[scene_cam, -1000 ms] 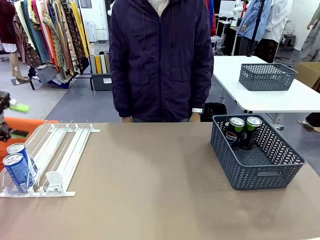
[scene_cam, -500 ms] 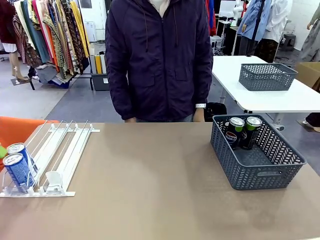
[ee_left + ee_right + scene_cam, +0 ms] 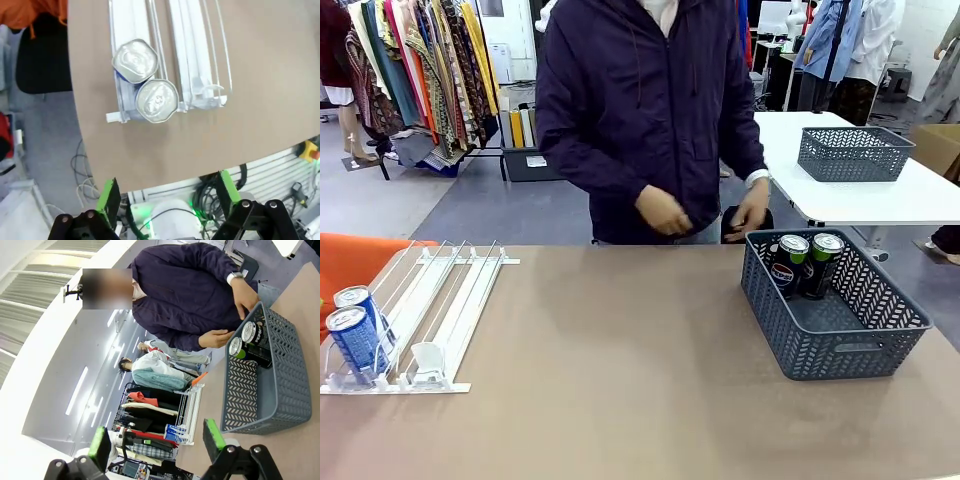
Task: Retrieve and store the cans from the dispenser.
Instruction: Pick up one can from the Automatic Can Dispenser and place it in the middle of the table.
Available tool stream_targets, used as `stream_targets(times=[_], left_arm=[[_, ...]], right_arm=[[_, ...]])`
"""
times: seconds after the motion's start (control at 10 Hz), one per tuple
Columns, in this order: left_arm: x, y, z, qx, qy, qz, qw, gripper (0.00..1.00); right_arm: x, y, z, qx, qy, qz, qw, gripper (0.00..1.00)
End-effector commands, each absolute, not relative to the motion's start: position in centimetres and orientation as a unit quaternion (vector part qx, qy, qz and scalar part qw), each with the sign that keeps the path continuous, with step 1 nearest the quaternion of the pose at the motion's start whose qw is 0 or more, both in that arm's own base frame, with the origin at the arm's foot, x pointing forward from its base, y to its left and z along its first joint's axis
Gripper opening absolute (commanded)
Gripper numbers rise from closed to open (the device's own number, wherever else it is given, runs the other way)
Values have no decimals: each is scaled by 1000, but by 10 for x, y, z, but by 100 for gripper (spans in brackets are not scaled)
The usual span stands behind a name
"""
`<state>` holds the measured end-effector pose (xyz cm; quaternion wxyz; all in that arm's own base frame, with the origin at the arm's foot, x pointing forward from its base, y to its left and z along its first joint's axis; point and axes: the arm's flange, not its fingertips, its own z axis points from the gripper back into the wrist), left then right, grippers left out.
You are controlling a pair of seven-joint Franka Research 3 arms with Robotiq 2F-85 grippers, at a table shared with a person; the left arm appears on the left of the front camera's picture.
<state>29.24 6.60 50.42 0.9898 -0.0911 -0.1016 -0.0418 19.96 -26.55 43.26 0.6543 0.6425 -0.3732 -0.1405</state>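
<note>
Left jaws: standing wide open, gripping nothing; hanging above the low end of the dispenser point(image 3: 195, 75), looking down on two silver can tops.
Right jaws: also spread wide, empty; pointing across the tabletop point(image 3: 620, 400) toward the basket point(image 3: 250, 390).
Blue cans point(image 3: 352, 340): two standing upright in the outermost lane, touching each other, front one resting at the stop. The slope is likely feeding them forward for pickup.
Right lane: white pusher point(image 3: 425, 358) sitting at the front, carrying no can.
Stored cans point(image 3: 807, 262): two dark ones with green trim resting against the basket's far-left corner.
Materials: dispenser showing clear plastic with white rails; basket showing dark grey woven-pattern plastic; cans looking slim, smooth and round, probably slipping if pinched off-centre.
Person's hands point(image 3: 663, 212): hovering beyond the far edge, touching no cans.
Progress: looking roughly halfway; front blue can seeming the next target.
</note>
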Motion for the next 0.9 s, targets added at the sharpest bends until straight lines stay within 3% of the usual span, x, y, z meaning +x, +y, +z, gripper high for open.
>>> stream_targets(times=[0.0, 0.2, 0.8], left_arm=[[290, 65, 508, -77, -105, -36, 991, 100], [319, 40, 485, -44, -130, 49, 989, 100], [350, 24, 437, -2, -56, 84, 995, 100]], right_arm=[[201, -265, 438, 645, -377, -141, 649, 100], [201, -265, 438, 645, -377, -141, 649, 100], [201, -265, 438, 645, -377, -141, 649, 100]])
